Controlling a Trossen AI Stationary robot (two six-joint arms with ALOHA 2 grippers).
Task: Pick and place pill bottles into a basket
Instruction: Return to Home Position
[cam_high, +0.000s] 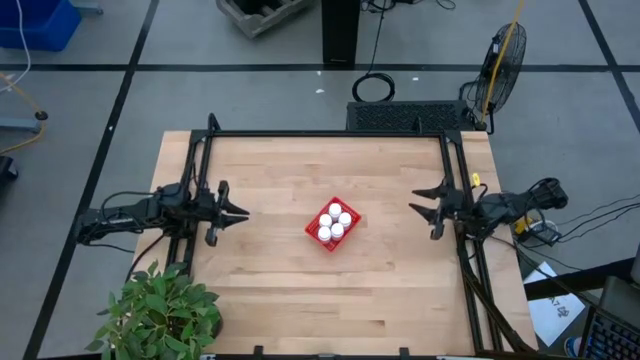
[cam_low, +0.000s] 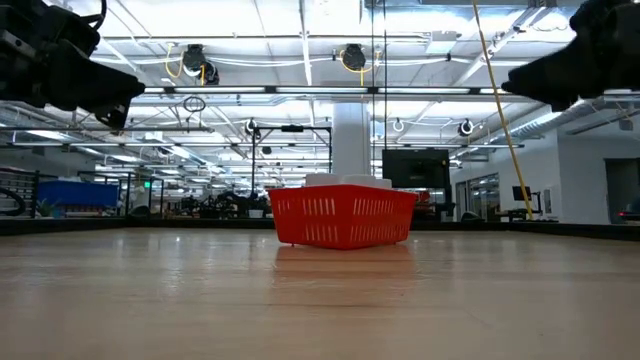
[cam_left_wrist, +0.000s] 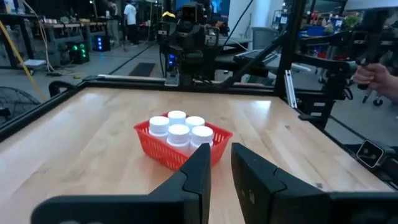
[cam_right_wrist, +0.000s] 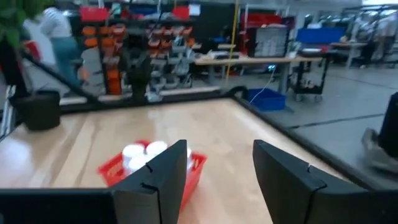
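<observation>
The red mesh basket stands on the wooden table a little right of its middle. It also shows in the low view, the left wrist view and the right wrist view. Several white pill bottles stand upright inside it, their caps side by side. My left gripper hovers near the table's left side, pointing at the basket, its fingers a little apart and empty. My right gripper hovers near the right side, partly open and empty.
A black frame runs along the table's far, left and right edges. A potted plant stands at the near left corner. Bare wood lies all around the basket. A person and a hand show beyond the table.
</observation>
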